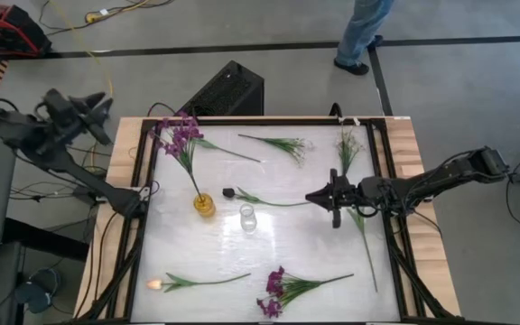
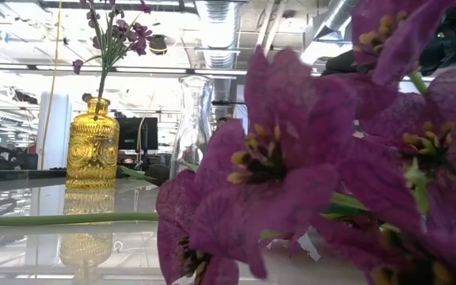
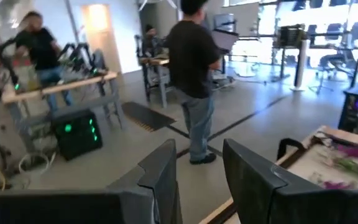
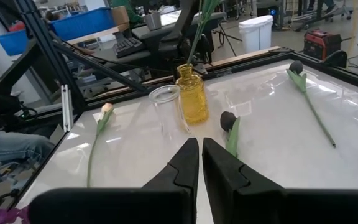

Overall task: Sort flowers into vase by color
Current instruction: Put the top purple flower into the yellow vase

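A yellow vase (image 1: 204, 205) holds one purple flower (image 1: 177, 135) by its stem. Beside it stands a clear vase (image 1: 247, 218). A dark-bud flower (image 4: 229, 121) lies flat on the table, its stem (image 1: 278, 202) running to my right gripper (image 1: 312, 196). That gripper is shut and points level toward the table's left edge. My left gripper (image 3: 197, 171) is open with nothing between its fingers. It is raised off the table's far left corner (image 1: 88, 110) and faces the room. Lying loose are white sprigs (image 1: 285, 144) (image 1: 347, 144), an orange tulip (image 1: 156, 283) and a purple cluster (image 1: 278, 291). My right gripper has nothing in the thin gap between its fingers. The dark-bud flower's stem (image 4: 232, 146) passes beside one finger (image 4: 229, 174) and goes out of sight behind it. I cannot tell whether the finger touches it.
A second dark-bud flower (image 4: 298, 68) lies toward the far side. The table has a black frame (image 1: 139, 194) around it. A black box (image 1: 228, 90) sits beyond the far edge. People stand in the room beyond the table (image 1: 364, 36) (image 3: 194, 74). The purple cluster fills the low view (image 2: 291, 166).
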Tool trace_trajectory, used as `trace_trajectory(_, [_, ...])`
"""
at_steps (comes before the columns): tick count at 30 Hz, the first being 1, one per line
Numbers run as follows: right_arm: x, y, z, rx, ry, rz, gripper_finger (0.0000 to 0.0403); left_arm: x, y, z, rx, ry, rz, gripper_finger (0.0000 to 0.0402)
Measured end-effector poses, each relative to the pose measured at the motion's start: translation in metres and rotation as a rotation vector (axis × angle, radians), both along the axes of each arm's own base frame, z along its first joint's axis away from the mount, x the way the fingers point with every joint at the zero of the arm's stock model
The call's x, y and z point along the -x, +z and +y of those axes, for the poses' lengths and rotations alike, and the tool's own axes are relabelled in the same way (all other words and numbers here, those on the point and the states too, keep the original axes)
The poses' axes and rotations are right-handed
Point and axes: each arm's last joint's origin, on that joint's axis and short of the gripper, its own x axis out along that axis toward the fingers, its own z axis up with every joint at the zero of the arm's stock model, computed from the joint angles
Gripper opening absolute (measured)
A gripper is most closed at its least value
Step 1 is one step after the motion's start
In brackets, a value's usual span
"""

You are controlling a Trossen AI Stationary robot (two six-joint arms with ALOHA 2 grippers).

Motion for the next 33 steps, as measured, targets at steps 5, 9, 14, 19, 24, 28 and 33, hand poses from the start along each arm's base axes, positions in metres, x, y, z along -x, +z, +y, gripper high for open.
trace_trajectory(5, [0.0,0.0,-0.001,0.0,-0.005,0.0,0.0051,0.0,-0.014,0.003,-0.012,0.071,0.011,0.008])
trace_trajectory(9, [0.0,0.0,-0.001,0.0,-0.005,0.0,0.0051,-0.011,-0.022,0.0,-0.02,0.03,0.013,0.0037])
trace_trajectory(14, [0.0,0.0,-0.001,0.0,-0.005,-0.001,0.0051,-0.025,-0.034,-0.008,-0.039,-0.03,0.038,0.0004])
trace_trajectory(19, [0.0,0.0,-0.001,0.0,-0.005,0.0,0.0051,-0.049,-0.036,-0.027,-0.075,-0.036,0.084,0.0])
trace_trajectory(24, [0.0,0.0,-0.001,0.0,-0.005,0.0,0.0051,-0.071,-0.018,-0.043,-0.072,0.002,0.083,0.0])
trace_trajectory(28, [0.0,0.0,-0.001,0.003,-0.005,0.001,0.0051,-0.089,-0.013,-0.052,-0.11,0.081,0.147,0.0])
trace_trajectory(33, [0.0,0.0,-0.001,0.042,-0.001,0.006,0.0051,-0.121,-0.013,-0.061,-0.121,0.061,0.185,0.0])
